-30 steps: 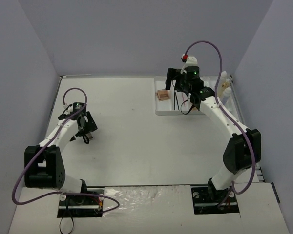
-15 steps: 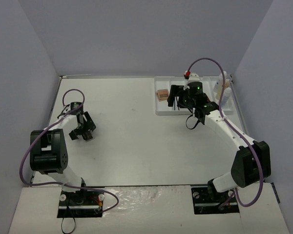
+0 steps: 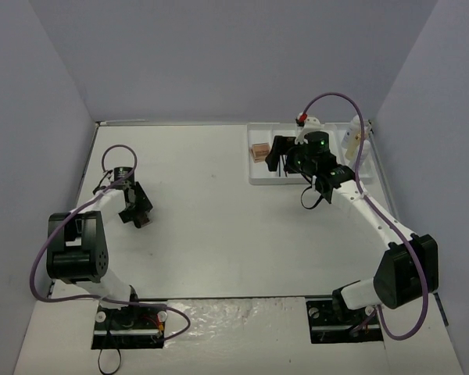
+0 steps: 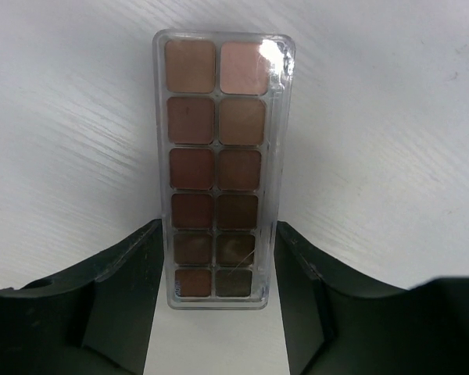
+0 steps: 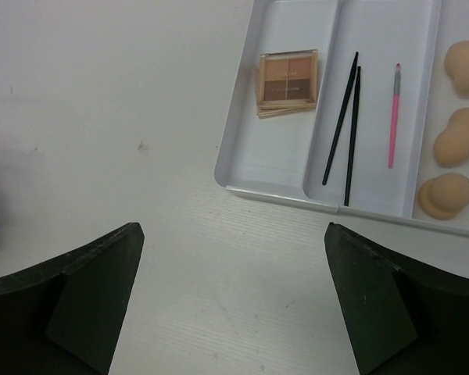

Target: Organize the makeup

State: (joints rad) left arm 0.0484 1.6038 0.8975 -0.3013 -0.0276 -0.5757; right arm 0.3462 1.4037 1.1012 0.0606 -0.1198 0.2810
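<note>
Left pincer [image 4: 219, 234] is closed against both long sides of one twelve-pan palette [image 4: 216, 141], which lies on the surface [image 5: 102, 94] at left. Right pincer [image 5: 233, 228] is wide, near the tray [image 5: 246, 168] at far right. The tray holds a stack of square palettes [image 5: 288, 80], two black pencils [image 5: 340, 117], one pink pencil [image 5: 393, 117] and three sponges [image 5: 457, 137].

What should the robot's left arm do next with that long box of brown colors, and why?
Probably raise the left gripper with the long palette. Its fingers sit at either side of the palette's near end, closed against it. The palette lies flat on the table, not in the tray.
</note>
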